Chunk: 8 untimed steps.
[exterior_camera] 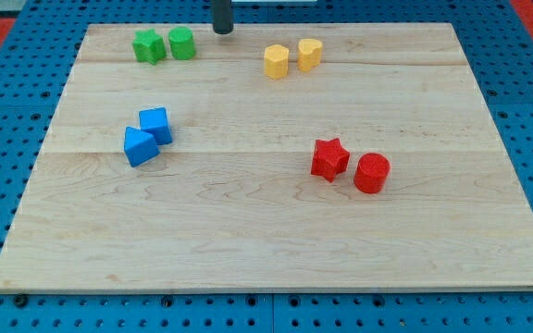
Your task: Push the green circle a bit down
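The green circle (182, 43) stands near the board's top left, close to a green star (149, 46) on its left. My tip (222, 30) is at the view's top edge of the board, a short way to the right of the green circle and slightly above it, not touching it.
A yellow hexagon (277, 61) and a yellow heart-like block (309, 53) sit at top centre-right. Two blue blocks (155, 125) (140, 146) lie at the left middle. A red star (329, 158) and a red circle (372, 173) lie at the right middle. The wooden board (266, 240) rests on a blue pegboard.
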### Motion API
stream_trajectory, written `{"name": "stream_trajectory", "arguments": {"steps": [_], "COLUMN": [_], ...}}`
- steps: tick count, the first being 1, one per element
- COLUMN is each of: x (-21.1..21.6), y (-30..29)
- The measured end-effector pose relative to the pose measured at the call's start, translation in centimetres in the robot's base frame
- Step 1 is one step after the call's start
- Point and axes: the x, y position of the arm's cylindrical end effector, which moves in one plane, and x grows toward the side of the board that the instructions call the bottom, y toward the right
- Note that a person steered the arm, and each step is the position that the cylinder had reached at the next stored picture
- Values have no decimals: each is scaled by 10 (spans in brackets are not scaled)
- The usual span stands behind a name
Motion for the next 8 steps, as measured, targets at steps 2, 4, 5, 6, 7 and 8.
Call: {"name": "stream_trajectory", "arguments": {"steps": [2,4,5,6,7,8], "x": [0,0,0,0,3,16], "y": [-19,-52,-69,-87,-83,-69]}}
